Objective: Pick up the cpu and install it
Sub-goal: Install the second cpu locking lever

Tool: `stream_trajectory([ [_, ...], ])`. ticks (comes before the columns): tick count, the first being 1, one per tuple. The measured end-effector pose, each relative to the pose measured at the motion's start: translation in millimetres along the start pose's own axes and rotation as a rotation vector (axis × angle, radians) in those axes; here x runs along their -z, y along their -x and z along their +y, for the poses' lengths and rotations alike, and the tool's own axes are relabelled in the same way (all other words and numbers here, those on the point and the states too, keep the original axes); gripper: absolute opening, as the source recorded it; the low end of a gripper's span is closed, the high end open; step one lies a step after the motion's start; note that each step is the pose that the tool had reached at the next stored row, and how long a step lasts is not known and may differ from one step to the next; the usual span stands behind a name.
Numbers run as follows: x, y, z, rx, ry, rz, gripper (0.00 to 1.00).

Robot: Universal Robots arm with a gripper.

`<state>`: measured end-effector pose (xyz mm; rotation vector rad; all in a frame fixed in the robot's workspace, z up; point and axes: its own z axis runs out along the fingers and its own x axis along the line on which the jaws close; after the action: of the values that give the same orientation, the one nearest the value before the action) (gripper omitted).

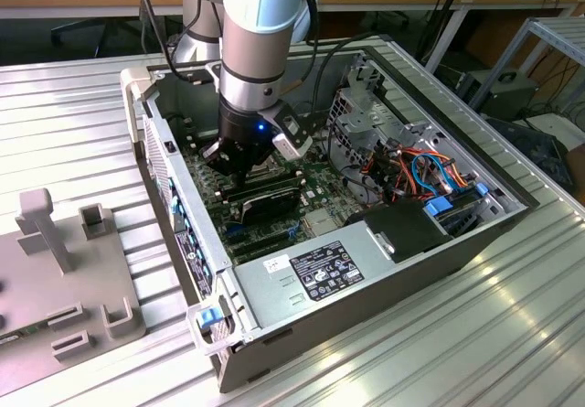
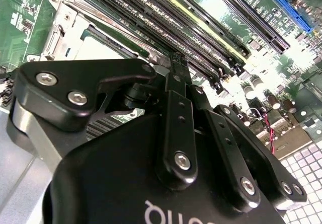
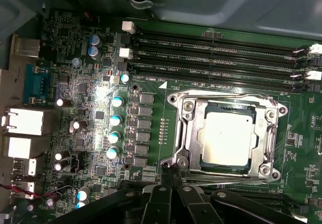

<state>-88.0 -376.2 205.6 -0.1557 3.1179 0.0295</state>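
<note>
A ribbed metal table [image 1: 475,334] carries the open computer case [image 1: 384,251], with wooden benches behind it. I hang inside that case, my claw [image 3: 173,176] low over the green board [image 3: 85,103], fingers pressed together, pinching nothing. The cpu [image 3: 227,137] sits in the socket frame [image 3: 183,133], just beside my fingertips.

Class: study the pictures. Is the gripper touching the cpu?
Apart. In the first wrist view the cpu lies inside the socket frame, bare all over, and the gripper tips stop short of it at the frame's edge.
</note>
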Motion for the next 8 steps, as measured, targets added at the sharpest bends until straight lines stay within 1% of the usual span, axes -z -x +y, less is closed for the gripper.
stream_trajectory([
  [8, -0.1, 0.3, 3.1, 0.000, 0.0016, -0.0001, 0.11],
])
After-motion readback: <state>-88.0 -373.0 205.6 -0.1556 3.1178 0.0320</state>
